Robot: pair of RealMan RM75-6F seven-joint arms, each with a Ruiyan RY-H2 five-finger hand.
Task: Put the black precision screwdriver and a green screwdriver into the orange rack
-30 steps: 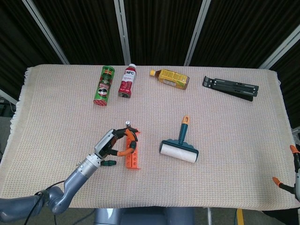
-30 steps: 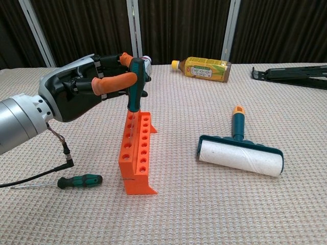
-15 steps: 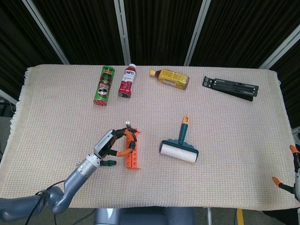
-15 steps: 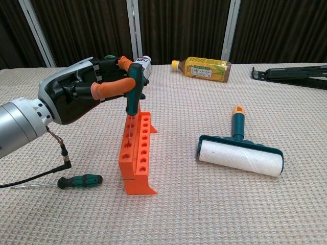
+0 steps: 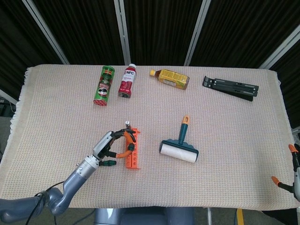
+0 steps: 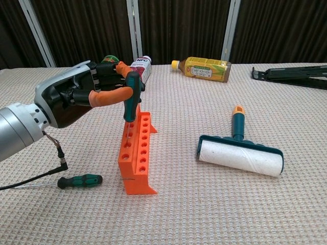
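— What does each camera give you?

— The head view takes in the whole surface (image 5: 225,178), woven cloth, and I place everything from the orange rack (image 5: 132,151). Well beyond it lie a green can (image 5: 103,85), a red bottle (image 5: 127,81) and a yellow bottle (image 5: 171,78); a black folding stand (image 5: 230,87) lies far off beyond it to the right, and a lint roller (image 5: 180,147) lies just right of it. At the frame's lower right edge that view alone catches my right hand (image 5: 291,180): only orange tips, so I cannot tell how its fingers lie. The chest view alone shows the rack's two rows of holes and the spare green screwdriver (image 6: 76,181) in full, lying flat just left of the rack's near end.

— And your left hand?

— My left hand (image 6: 84,94) sits at the rack's far left side, fingers (image 6: 108,96) curled round the handle of a dark green screwdriver (image 6: 132,99); the thumb presses across it. I hold nothing else.

— What changed from a second ago?

— The handle has sunk a little; earlier the shaft reached into a hole, and it still does.

— Which way does it point?

— Long axis near upright, tilted slightly, cap up, working end down at the rack. The spare one lies roughly left-right, handle toward the rack, thin shaft pointing away.
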